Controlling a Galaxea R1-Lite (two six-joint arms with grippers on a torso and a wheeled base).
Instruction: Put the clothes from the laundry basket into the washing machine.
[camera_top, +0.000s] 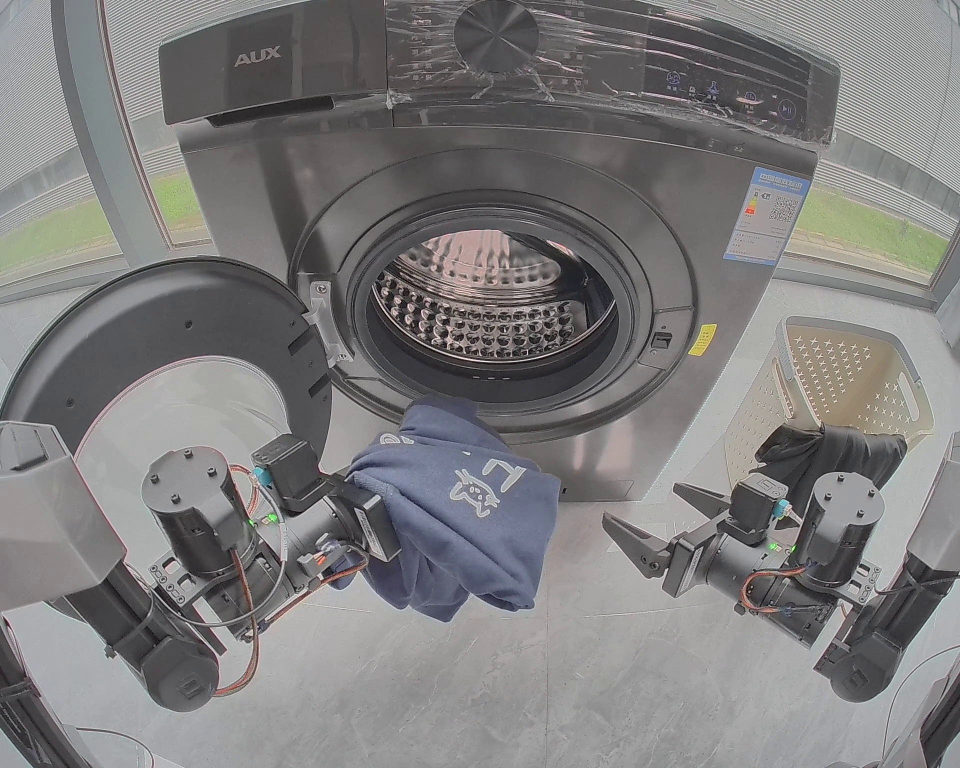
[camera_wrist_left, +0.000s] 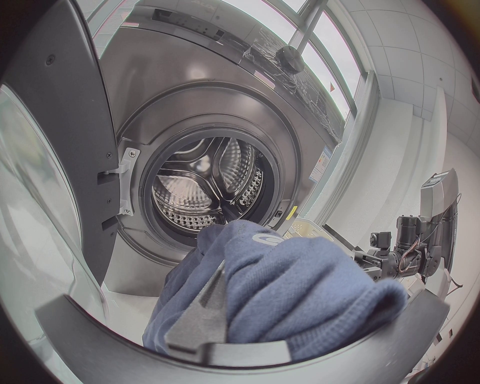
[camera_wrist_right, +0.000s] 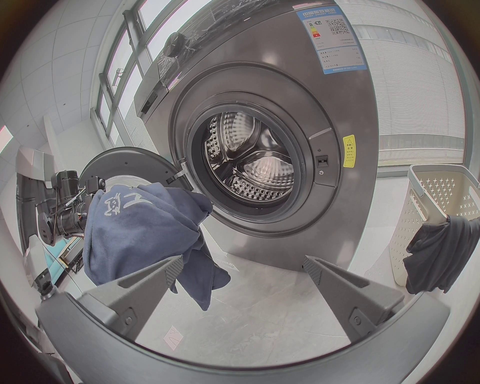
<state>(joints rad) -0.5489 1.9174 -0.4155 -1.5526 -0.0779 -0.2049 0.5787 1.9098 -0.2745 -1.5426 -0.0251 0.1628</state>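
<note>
The left gripper (camera_top: 372, 528) is closed on a blue sweatshirt (camera_top: 465, 505). Its fingers are mostly buried in the cloth, so how firmly they pinch is hard to judge. The bundle hangs at lower centre of the head view, its top fold seemingly at the lower lip of the washing machine (camera_top: 260, 190). The drum (camera_top: 490, 300) lies directly up-frame from it. The right gripper (camera_top: 648, 512), spread wide and empty, sits at lower right, just below a black garment (camera_top: 830, 452) draped over the laundry basket (camera_top: 905, 375).

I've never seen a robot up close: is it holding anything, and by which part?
The left gripper is shut on a blue garment, bunched over it; which part is hidden. The right gripper is open, empty.
</note>
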